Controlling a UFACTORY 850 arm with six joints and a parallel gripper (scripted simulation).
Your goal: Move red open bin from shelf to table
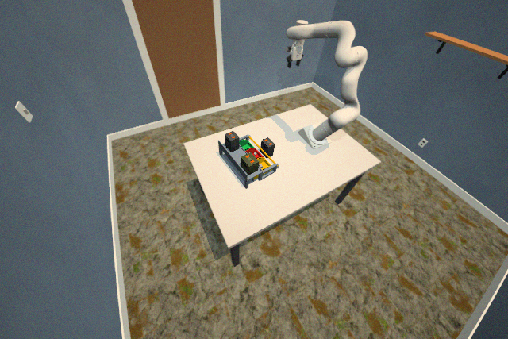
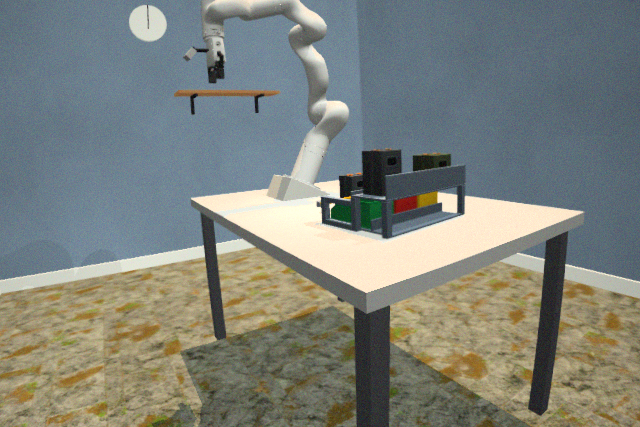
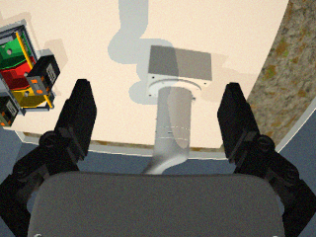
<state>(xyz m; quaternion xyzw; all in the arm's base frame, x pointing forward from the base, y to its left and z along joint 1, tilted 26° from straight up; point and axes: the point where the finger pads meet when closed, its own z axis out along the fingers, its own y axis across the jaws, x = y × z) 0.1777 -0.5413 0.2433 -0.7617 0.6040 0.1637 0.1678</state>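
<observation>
The red bin [image 1: 252,151] [image 2: 405,204] [image 3: 17,75] sits on the grey shelf [image 1: 234,159] [image 2: 425,180] between the green bin [image 1: 246,144] [image 2: 369,213] [image 3: 15,53] and the yellow bin [image 1: 264,163] [image 2: 428,198] [image 3: 30,99]. A small pale part shows in the red bin; its other contents are too small to tell. A yellow bar runs along the shelf's front, past all three bins. My gripper [image 1: 294,65] [image 2: 216,79] [image 3: 157,95] is open and empty, high above the table and well away from the shelf, fingers pointing down.
A dark box [image 1: 267,147] [image 2: 350,185] [image 3: 44,74] stands on the table [image 1: 320,179] [image 2: 289,226] close to the shelf's front. Another dark box [image 1: 232,142] [image 2: 379,174] and an olive box [image 1: 249,163] [image 2: 431,161] [image 3: 7,111] stand on top of the shelf, towards its ends.
</observation>
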